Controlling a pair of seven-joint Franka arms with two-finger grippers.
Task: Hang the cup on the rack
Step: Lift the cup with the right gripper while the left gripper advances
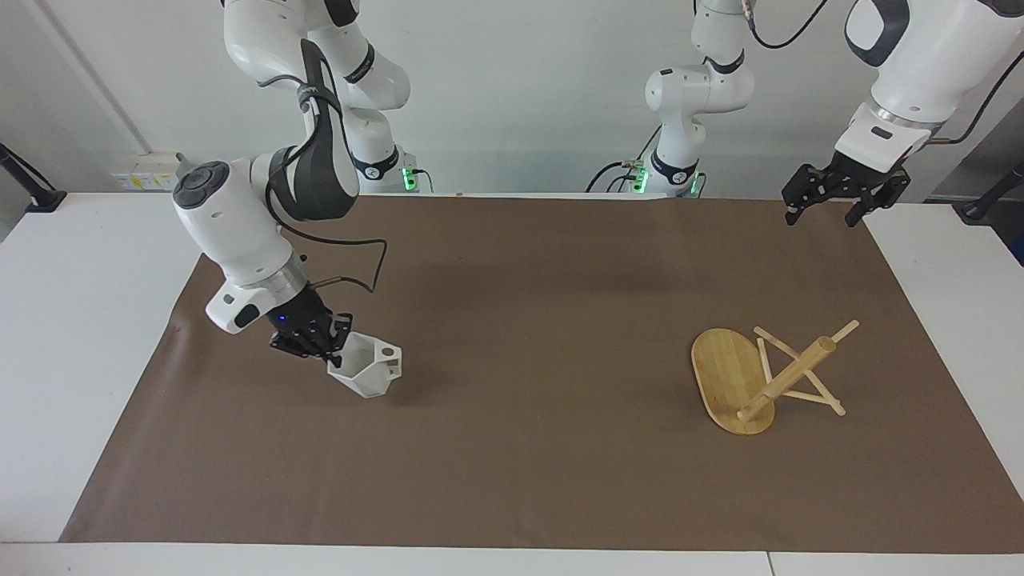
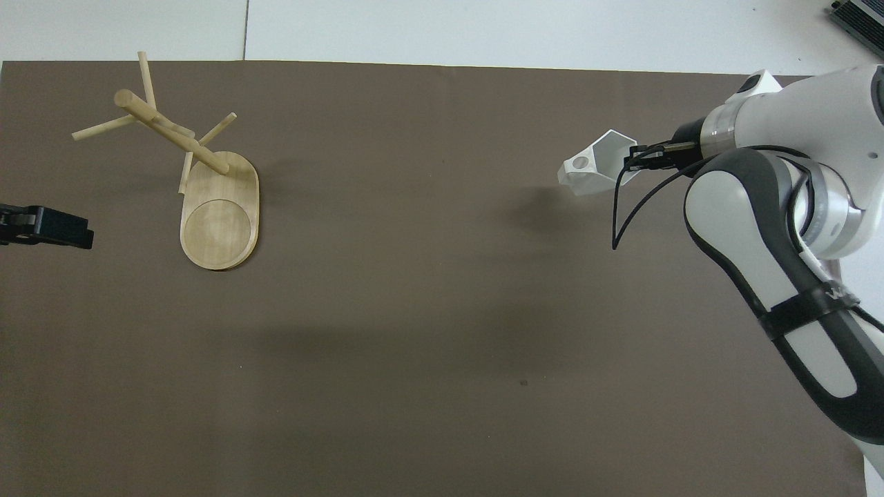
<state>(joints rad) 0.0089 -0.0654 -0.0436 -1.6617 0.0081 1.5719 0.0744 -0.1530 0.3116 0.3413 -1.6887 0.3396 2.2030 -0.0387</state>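
The white faceted cup (image 1: 366, 369) hangs tilted in my right gripper (image 1: 324, 342), which is shut on the cup's rim wall on the side away from the handle tab. The cup is a little above the brown mat, toward the right arm's end of the table; its shadow lies on the mat under it. It also shows in the overhead view (image 2: 598, 164) with the right gripper (image 2: 639, 157) beside it. The bamboo rack (image 1: 764, 374) stands on its oval base toward the left arm's end, and shows in the overhead view too (image 2: 207, 186). My left gripper (image 1: 836, 200) waits open in the air over the middle of the mat's end.
The brown mat (image 1: 528, 336) covers most of the white table (image 1: 72, 320). A loose black cable (image 2: 621, 214) hangs from the right wrist near the cup. The left gripper's tip (image 2: 45, 228) shows at the edge of the overhead view, beside the rack.
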